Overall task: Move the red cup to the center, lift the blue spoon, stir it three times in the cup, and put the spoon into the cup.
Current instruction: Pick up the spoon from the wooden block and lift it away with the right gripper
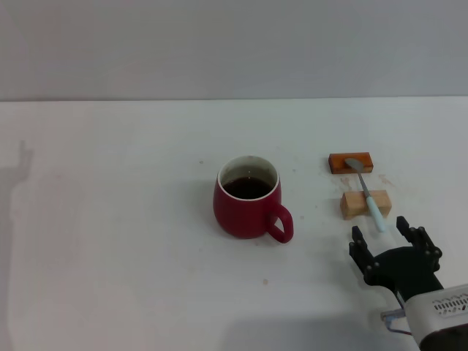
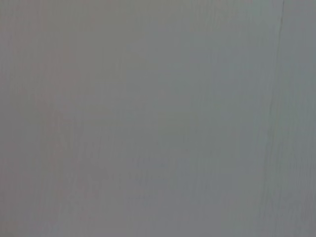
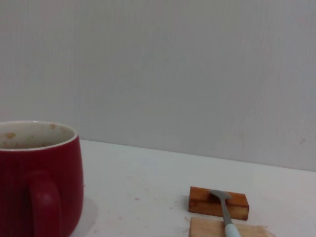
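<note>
**Red cup centred, spoon waiting on its blocks: watch the pickup**

Glazed dark-red ceramic is what you are working around: the red cup (image 1: pixel 247 197) is sitting near the middle of the table (image 1: pixel 110 219), bulbous and smooth, white inside the rim, holding dark liquid, its loop handle pointing toward about 4 o'clock. At 3 o'clock from the cup, the blue spoon (image 1: pixel 368 193) is lying bridged across two small wooden blocks, its metal bowl resting on the orange block (image 1: pixel 350 162) and its slim pale-blue handle crossing the pale block (image 1: pixel 365 204), the tip pointing toward 5 o'clock.

Your right gripper (image 1: pixel 395 241) is hovering just beyond that handle tip at 5 o'clock, fingers spread wide and holding nothing. The left arm is not showing over the table, and its wrist camera is facing only a blank grey surface.

Likely trouble, as I judge it: the handle is thin and smooth, so a slightly off-line close may be flicking it off the blocks or rolling it. The light blocks may be sliding if you nudge them. Carrying the spoon over, you are risking a knock against the protruding cup handle, and a brisk stir may be splashing liquid over the rim.
</note>
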